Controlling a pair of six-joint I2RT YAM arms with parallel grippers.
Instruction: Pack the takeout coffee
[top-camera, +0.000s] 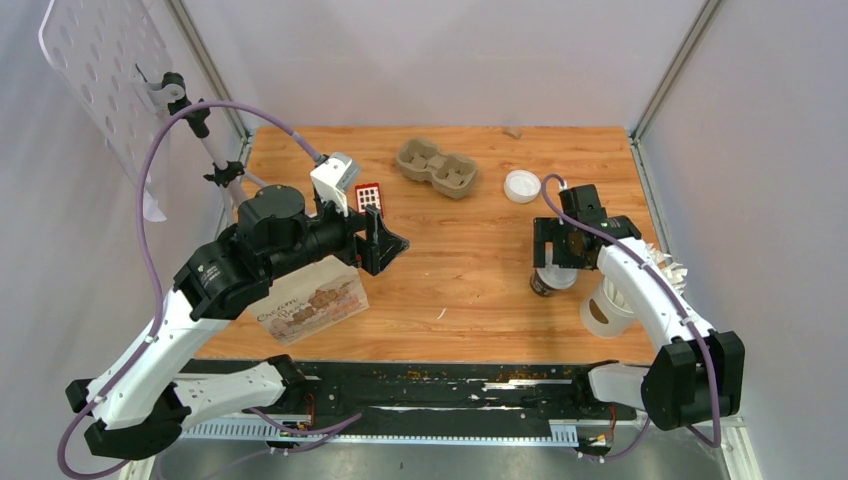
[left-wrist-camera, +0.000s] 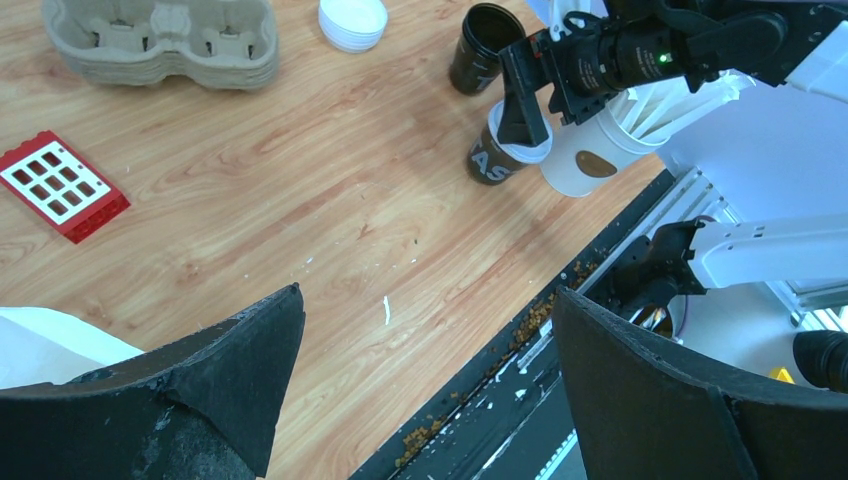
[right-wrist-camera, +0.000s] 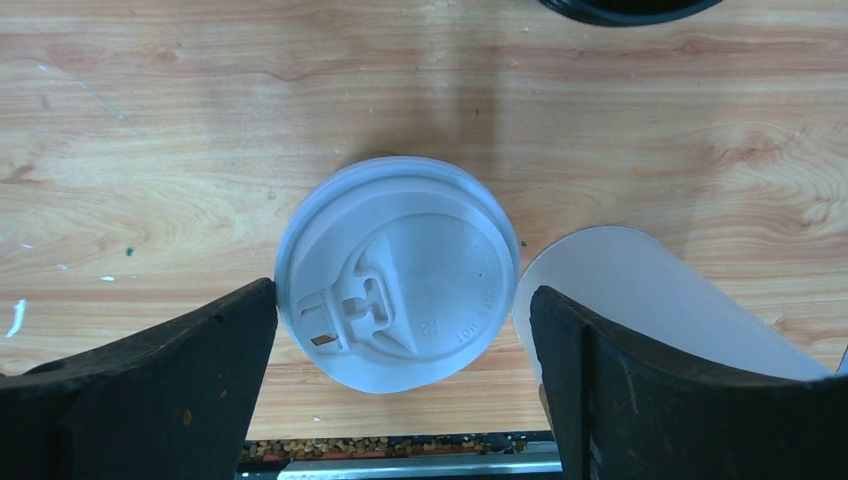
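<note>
2 takeout cups stand on the right of the surface (top-camera: 470, 270). The lidded cup (left-wrist-camera: 490, 160) is upright, just beside the white stick holder (left-wrist-camera: 590, 160). The unlidded cup (left-wrist-camera: 485, 40) stands near it; its inside is dark, so I cannot tell if it is filled.

The right hand (right-wrist-camera: 402, 295) sits directly over the lidded cup, fingers apart either side of the lid, not clamped. The left hand (left-wrist-camera: 428, 298) is wide apart, holding nothing.

Risks:
- A close on the lid rim alone may pop the lid or tip the cup.
- The outer finger may knock the holder, which stands so close.

The pulp tray (top-camera: 435, 167) at the far edge has empty wells, well apart from both cups.
</note>
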